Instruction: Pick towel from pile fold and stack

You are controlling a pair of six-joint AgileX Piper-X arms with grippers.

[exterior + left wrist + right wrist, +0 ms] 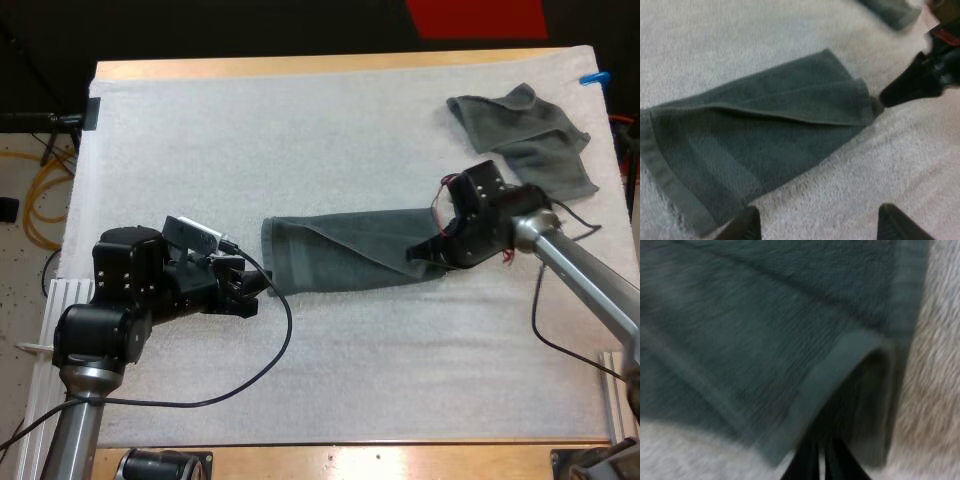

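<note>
**On the white mat, one towel stretched between our two grippers**

Across the middle of the mat (300, 140), the high view shows the long towel (350, 252) lying flat, folded lengthwise. Our left gripper (258, 285) is at its left end and our right gripper (422, 254) is at its right end. The crumpled towel (535, 140) lies apart, near the mat's far right corner.

From the left wrist, we see our left fingers (746, 225) standing wide apart and gripping nothing. One is just beside the long towel's near hem and the other is over bare mat. The right gripper meets the towel's far corner, which bunches to a point there.

From the right wrist, our right fingers (805, 465) are drawn narrow, pinching the long towel's hem, which lifts and curls over them.
</note>
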